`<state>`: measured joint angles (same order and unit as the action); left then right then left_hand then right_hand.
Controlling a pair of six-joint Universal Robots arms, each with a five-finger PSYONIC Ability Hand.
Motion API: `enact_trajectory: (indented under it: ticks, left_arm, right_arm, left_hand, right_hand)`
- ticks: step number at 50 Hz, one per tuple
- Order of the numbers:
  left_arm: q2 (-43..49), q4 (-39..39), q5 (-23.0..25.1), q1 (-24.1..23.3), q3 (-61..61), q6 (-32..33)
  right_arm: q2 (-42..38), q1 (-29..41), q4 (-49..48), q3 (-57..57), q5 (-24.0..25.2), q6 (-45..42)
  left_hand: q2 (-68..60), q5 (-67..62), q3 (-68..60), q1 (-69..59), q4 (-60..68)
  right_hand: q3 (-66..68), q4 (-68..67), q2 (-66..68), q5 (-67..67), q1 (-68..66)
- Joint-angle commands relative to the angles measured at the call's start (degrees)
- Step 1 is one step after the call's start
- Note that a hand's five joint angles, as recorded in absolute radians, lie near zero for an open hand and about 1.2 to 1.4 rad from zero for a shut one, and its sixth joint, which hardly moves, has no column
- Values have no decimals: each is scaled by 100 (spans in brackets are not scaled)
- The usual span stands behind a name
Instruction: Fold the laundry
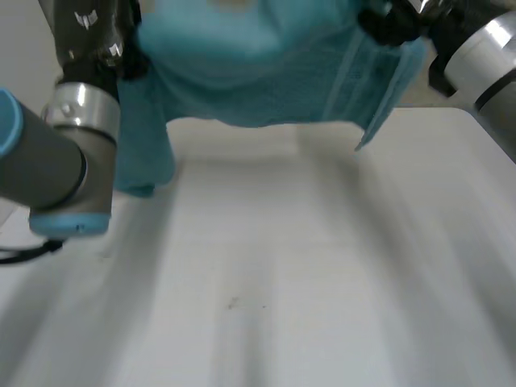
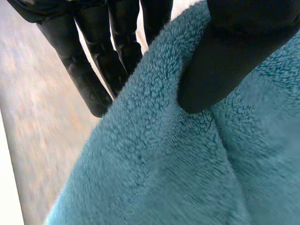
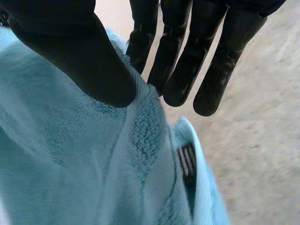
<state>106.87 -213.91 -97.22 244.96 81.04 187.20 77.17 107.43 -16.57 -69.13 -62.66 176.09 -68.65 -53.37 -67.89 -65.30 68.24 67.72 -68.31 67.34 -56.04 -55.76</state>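
From the head view: holds a teal towel (image 1: 258,72) up over the white table (image 1: 282,282), spread between left hand (image 1: 97,36) at one upper corner of the towel and right hand (image 1: 391,24) at the other. From the left wrist: pinches the towel's edge between thumb and straight fingers (image 2: 93,84). From the right wrist: clamps the towel's hem likewise, thumb in front, fingers (image 3: 187,70) behind, striped label (image 3: 186,161) on the hem near the fingertips.

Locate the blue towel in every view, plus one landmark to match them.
Head view: towel hangs stretched between left robot hand and right robot hand.
Left wrist view: towel pinched under the left thumb.
Right wrist view: towel pinched under the right thumb.
Landmark: the towel's flat border band, beside the right robot hand in head and right wrist views.
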Motion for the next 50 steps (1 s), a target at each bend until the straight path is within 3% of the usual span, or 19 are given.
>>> enact_trajectory:
  ticks: [1, 7, 9, 10, 11, 12, 17, 19, 23, 25, 26, 28, 31, 33, 36, 46, 50]
  left_arm:
    - [-70, 1428, -604, -351, 1422, -61]
    - [-70, 2222, -684, -818, 1828, -184]
    - [-78, 2642, -675, -1133, 1916, -359]
    - [-79, 2644, -675, -1134, 1916, -360]
    - [-96, 2844, -666, -1221, 1916, -473]
    - [-96, 2846, -666, -1222, 1916, -474]
    - [-219, 3636, -579, -1310, 1689, -624]
    - [-237, 3750, -552, -1301, 1505, -589]
    - [-228, 3786, -490, -1152, 1125, -395]
    - [-219, 3786, -333, -567, 810, 68]
    - [-219, 3786, -332, -563, 809, 71]
    - [-202, 3769, 87, 58, 572, 683]
    - [-140, 3786, 397, 237, 466, 1011]
    - [131, 3804, 1001, 438, 256, 1615]
    - [509, 3883, 1275, 535, 10, 2038]
    - [1371, 4279, 644, 948, -615, 2786]
    - [1618, 4270, 599, 1037, -686, 3024]
  right_arm:
    - [-333, 32, 179, -1225, 87, -399]
    - [-536, 32, 875, -1560, 52, -1200]
    - [-563, 14, 1234, -1761, -9, -1804]
    - [-563, 14, 1235, -1762, -9, -1806]
    - [-563, -12, 1313, -1849, -44, -2041]
    - [-563, -12, 1314, -1850, -45, -2044]
    - [-537, -82, 1288, -2148, -282, -2307]
    - [-536, -91, 1253, -2201, -282, -2307]
    - [-528, -82, 1121, -2334, -282, -2307]
    - [-528, -91, 963, -2482, -291, -2307]
    - [-528, -91, 963, -2483, -291, -2307]
    - [-528, -91, 805, -2623, -282, -2299]
    - [-528, -82, 752, -2685, -282, -2299]
    - [-536, -74, 682, -2764, -273, -2299]
    - [-545, -82, 681, -2773, -273, -2299]
    - [-545, -126, 673, -2834, -247, -2307]
    - [-545, -135, 673, -2878, -247, -2351]
  left_hand:
    - [-1135, -1663, -1211, -1470, 1176]
    - [-801, -1329, -877, -1136, 842]
    - [1558, 1030, 1483, 1223, -1517]
    - [1571, 1043, 1495, 1236, -1529]
    - [2637, 2109, 2561, 2301, -2595]
    - [2647, 2119, 2572, 2312, -2606]
    - [5583, 5055, 5508, 5248, -5542]
    - [5824, 5296, 5749, 5489, -5783]
    - [5860, 5332, 5785, 5525, -5819]
    - [5793, 5265, 5718, 5458, -5752]
    - [5793, 5265, 5717, 5458, -5752]
    - [5592, 5064, 5516, 5256, -5550]
    - [5524, 4996, 5448, 5189, -5483]
    - [5155, 4627, 5079, 4820, -5114]
    - [4737, 4208, 4661, 4401, -4695]
    - [4178, 3650, 4103, 3843, -4137]
    - [4178, 3650, 4103, 3843, -4137]
  right_hand:
    - [1228, -1169, 1266, -1396, -2424]
    - [1228, -1169, 1266, -1396, -2424]
    - [1228, -1169, 1266, -1396, -2424]
    - [1228, -1169, 1266, -1396, -2424]
    - [1228, -1169, 1266, -1396, -2424]
    - [1228, -1169, 1266, -1396, -2424]
    - [1228, -1169, 1266, -1396, -2424]
    - [1228, -1169, 1266, -1396, -2424]
    - [1228, -1169, 1266, -1396, -2424]
    - [1228, -1169, 1266, -1396, -2424]
    - [1228, -1169, 1266, -1396, -2424]
    - [1228, -1169, 1266, -1396, -2424]
    - [1228, -1169, 1266, -1396, -2424]
    - [1228, -1169, 1266, -1396, -2424]
    - [1228, -1169, 1266, -1396, -2424]
    - [1228, -1169, 1266, -1396, -2424]
    - [1228, -1169, 1266, -1396, -2424]
